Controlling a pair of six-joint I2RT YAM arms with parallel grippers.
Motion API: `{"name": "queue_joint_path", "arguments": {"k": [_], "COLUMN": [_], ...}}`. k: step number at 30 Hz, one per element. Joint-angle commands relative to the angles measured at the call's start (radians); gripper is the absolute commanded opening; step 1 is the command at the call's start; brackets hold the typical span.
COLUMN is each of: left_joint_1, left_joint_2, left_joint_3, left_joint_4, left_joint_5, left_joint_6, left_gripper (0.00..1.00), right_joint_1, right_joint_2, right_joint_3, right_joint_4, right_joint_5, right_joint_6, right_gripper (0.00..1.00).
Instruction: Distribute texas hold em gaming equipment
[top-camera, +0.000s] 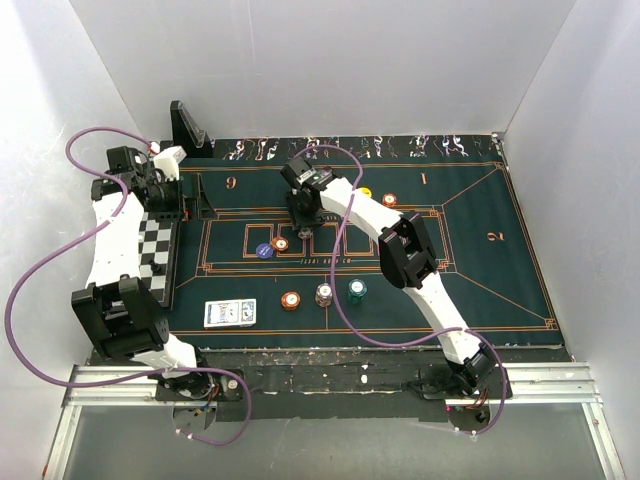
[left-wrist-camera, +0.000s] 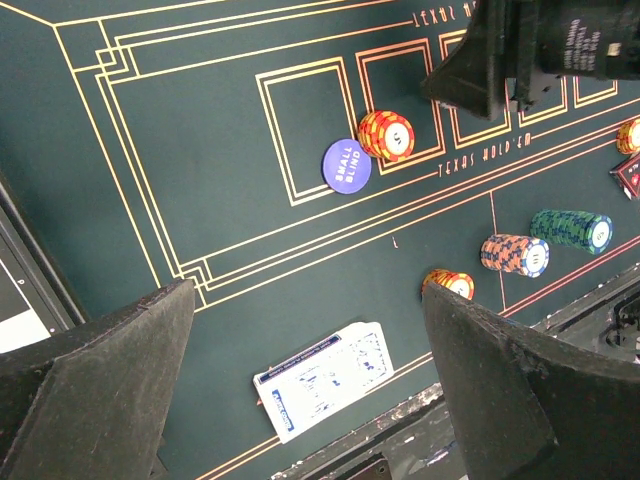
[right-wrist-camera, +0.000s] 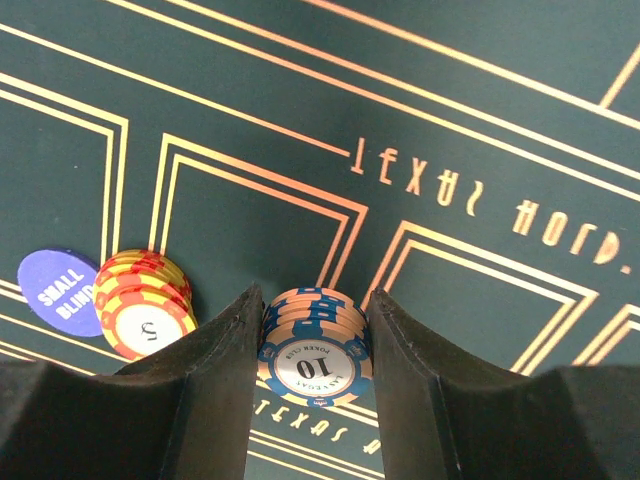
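My right gripper is shut on a stack of orange-and-blue "10" chips, over the boxes at the middle of the green mat. Just left of it are a red-and-yellow chip stack and a blue "small blind" disc. My left gripper is open and empty above the mat's left side. A blue-and-white card deck lies near the front edge. Orange, orange-and-blue and teal stacks stand in a row.
A black-and-white chequered board lies at the left beside the mat. A black stand is at the back left. A yellow disc and an orange chip lie behind the right arm. White walls enclose the table.
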Motion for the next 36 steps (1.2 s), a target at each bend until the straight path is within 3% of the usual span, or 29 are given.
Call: {"name": "queue_joint_path", "arguments": {"k": [1, 7, 10, 18, 21, 27, 36], "left_joint_1": [0.004, 0.007, 0.007, 0.009, 0.01, 0.009, 0.015], "left_joint_2": [0.007, 0.018, 0.017, 0.011, 0.006, -0.008, -0.032], "left_joint_3": [-0.004, -0.001, -0.003, 0.0, 0.005, 0.006, 0.04], "left_joint_4": [0.014, 0.019, 0.017, 0.014, 0.011, 0.006, -0.018], "left_joint_5": [0.027, 0.03, 0.029, 0.03, 0.029, 0.021, 0.021], "left_joint_6": [0.013, 0.01, 0.012, 0.009, 0.01, 0.012, 0.006], "left_gripper": [0.98, 0.98, 0.98, 0.98, 0.98, 0.98, 0.98], "right_joint_1": [0.009, 0.009, 0.009, 0.013, 0.017, 0.017, 0.018], "right_joint_2": [0.033, 0.058, 0.064, 0.052, 0.032, -0.068, -0.426], "right_joint_3": [0.057, 0.063, 0.062, 0.056, 0.047, 0.005, -0.278], "right_joint_4": [0.035, 0.037, 0.032, 0.028, 0.029, 0.034, 0.098], "right_joint_5": [-0.051, -0.07, -0.081, -0.088, -0.088, -0.048, 0.018], "right_joint_6": [0.021, 0.038, 0.039, 0.03, 0.025, 0.013, -0.01], "right_gripper": [0.16, 0.2, 0.35, 0.62, 0.78, 0.83, 0.85]}}
